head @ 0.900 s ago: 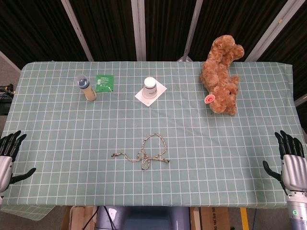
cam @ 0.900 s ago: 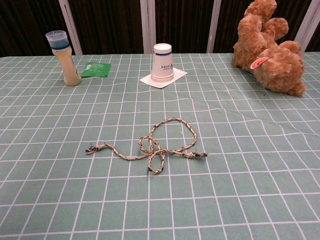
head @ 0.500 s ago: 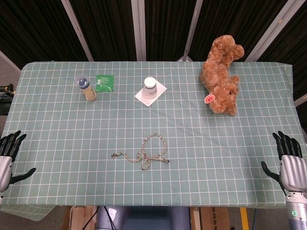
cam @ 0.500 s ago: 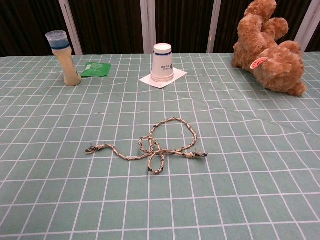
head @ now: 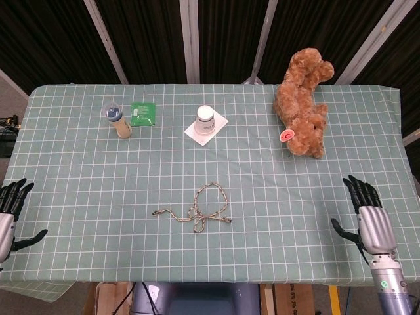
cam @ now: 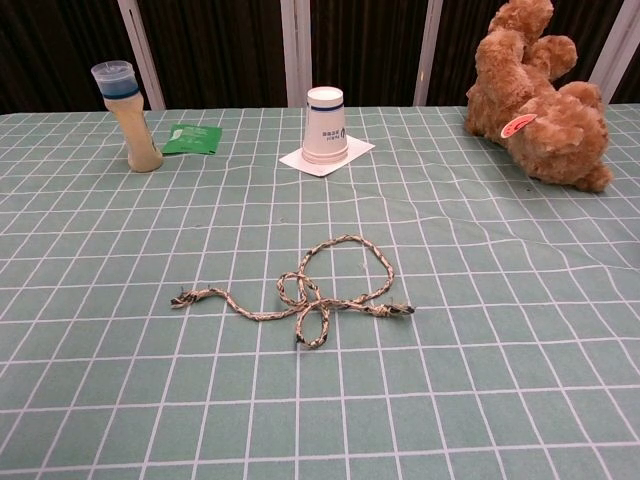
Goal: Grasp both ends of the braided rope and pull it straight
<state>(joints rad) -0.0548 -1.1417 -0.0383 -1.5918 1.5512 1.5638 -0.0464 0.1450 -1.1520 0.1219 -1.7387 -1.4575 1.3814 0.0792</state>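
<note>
A braided tan rope point(head: 197, 211) point(cam: 310, 295) lies tangled in loops near the table's front middle, one frayed end pointing left and one right. My left hand point(head: 10, 216) hovers at the table's front left corner, fingers spread, holding nothing. Over the front right part of the table my right hand point(head: 367, 220) is open too, well apart from the rope. Neither hand shows in the chest view.
At the back stand a small bottle with a blue cap point(head: 118, 122) point(cam: 130, 115), a green packet point(head: 142, 113) point(cam: 192, 138), an upturned paper cup point(head: 205, 121) point(cam: 325, 125) on a white napkin, and a brown plush bear point(head: 302, 111) point(cam: 540, 95).
My right hand has moved left and inward over the table. The left hand has stayed where it was. The rope has not moved.
</note>
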